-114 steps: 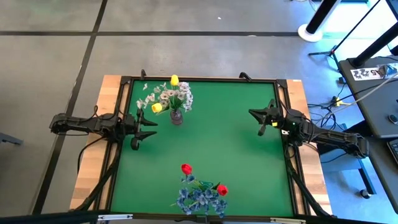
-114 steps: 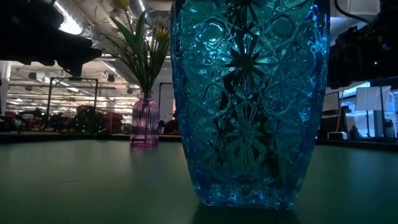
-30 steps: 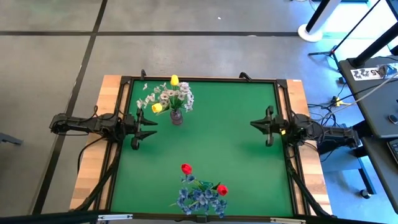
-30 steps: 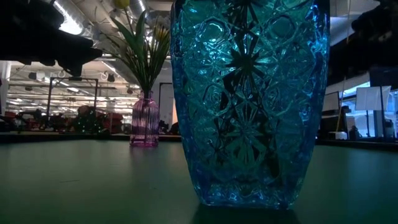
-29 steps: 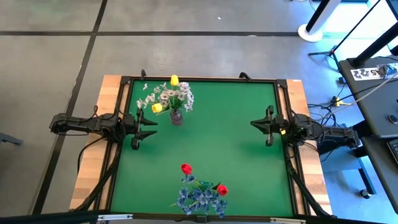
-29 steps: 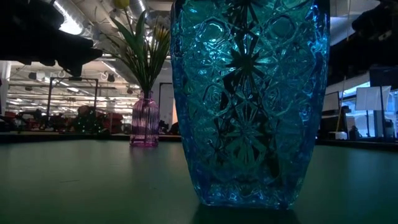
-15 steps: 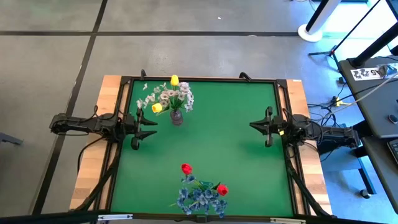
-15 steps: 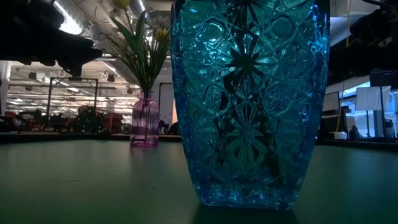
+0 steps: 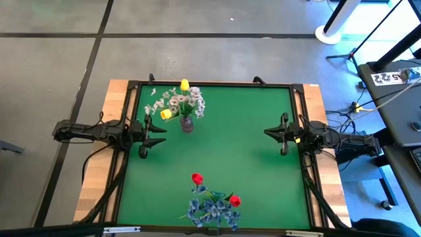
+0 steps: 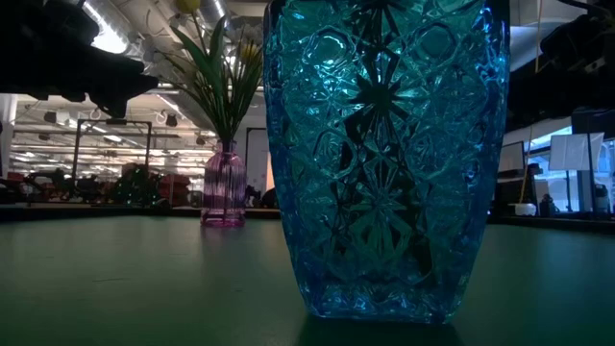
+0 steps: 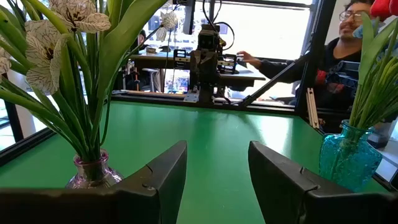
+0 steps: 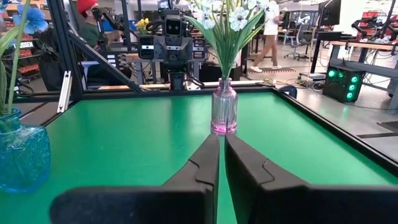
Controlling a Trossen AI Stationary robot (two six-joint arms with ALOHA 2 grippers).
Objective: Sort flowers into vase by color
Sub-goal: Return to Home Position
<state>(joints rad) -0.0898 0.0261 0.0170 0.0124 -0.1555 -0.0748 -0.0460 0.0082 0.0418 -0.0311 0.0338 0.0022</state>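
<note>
**Sorting status:** judged complete.

- The yellow tulips [image 9: 184,84] and white sprays [image 9: 176,101] stand in the purple vase [image 9: 187,124], on the left arm's side of the counter [image 9: 250,171].
- The red tulips [image 9: 197,178] and blue bunch [image 9: 210,210] stand in the blue vase [image 10: 384,163].
- No stem lies loose on the counter.

**Left pincer** [image 11: 217,149]: released and empty, near the purple vase.

**Right pincer** [image 12: 221,140]: clenched on nothing, at the right edge.

**Remaining:** parking the arms only.
</note>
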